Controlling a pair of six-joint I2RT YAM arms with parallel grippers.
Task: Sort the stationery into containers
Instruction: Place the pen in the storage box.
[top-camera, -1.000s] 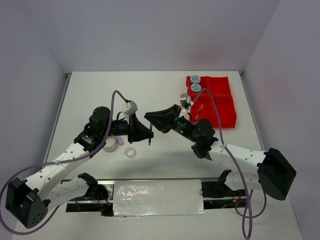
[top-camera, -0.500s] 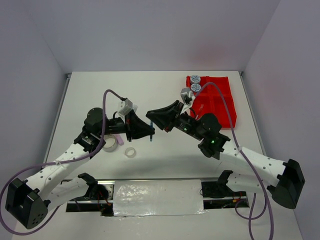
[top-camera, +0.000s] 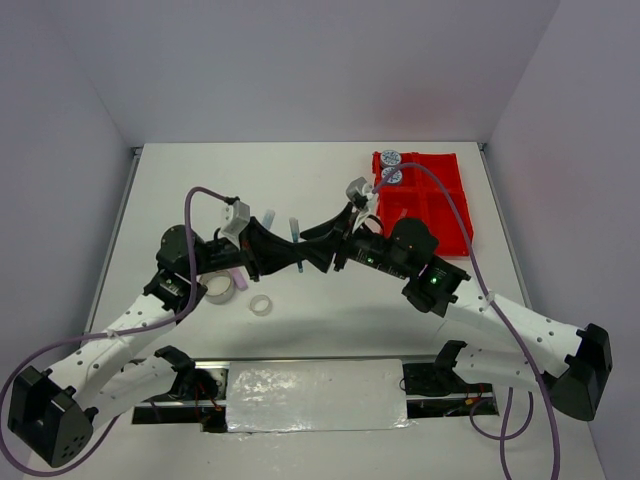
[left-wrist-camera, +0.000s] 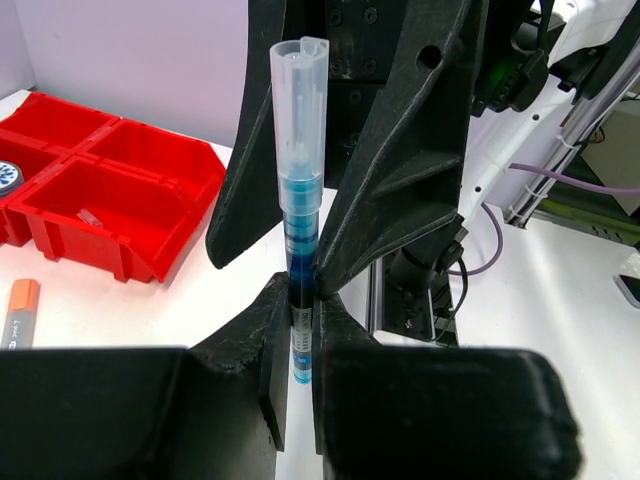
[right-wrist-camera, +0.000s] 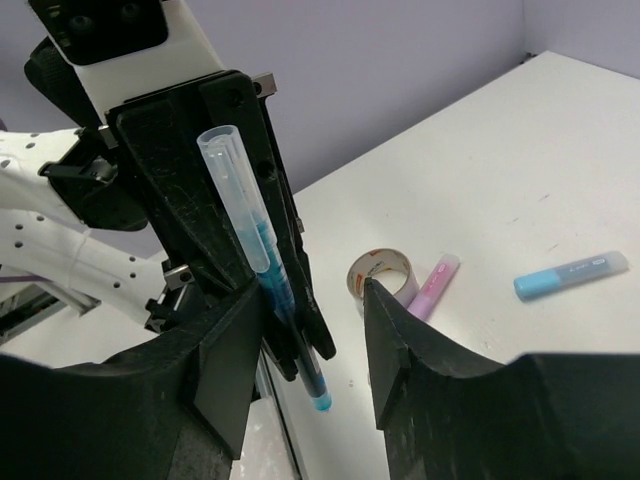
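A blue pen (left-wrist-camera: 300, 240) with a clear cap stands upright above the table, and my left gripper (left-wrist-camera: 300, 310) is shut on its lower barrel. The top view shows this pen (top-camera: 295, 232) mid-table between both arms. My right gripper (right-wrist-camera: 312, 345) faces the left one, open, its jaws either side of the pen (right-wrist-camera: 268, 275) without clamping it. The red tray (top-camera: 430, 205) sits at the back right with two blue-patterned tape rolls (top-camera: 390, 167) in its far-left compartment. A clear tape ring (right-wrist-camera: 385, 275), a pink stick (right-wrist-camera: 432, 285) and a blue stick (right-wrist-camera: 570, 275) lie on the table.
A smaller tape ring (top-camera: 260, 304) lies near the front, left of centre. An orange-capped stick (left-wrist-camera: 18, 312) lies in front of the tray (left-wrist-camera: 110, 190). The arm bases and a foil-covered strip (top-camera: 315, 395) line the near edge.
My right gripper has opened and closed in on the pen, so its jaws now flank it. The left gripper kept its hold and raised the pen a little.
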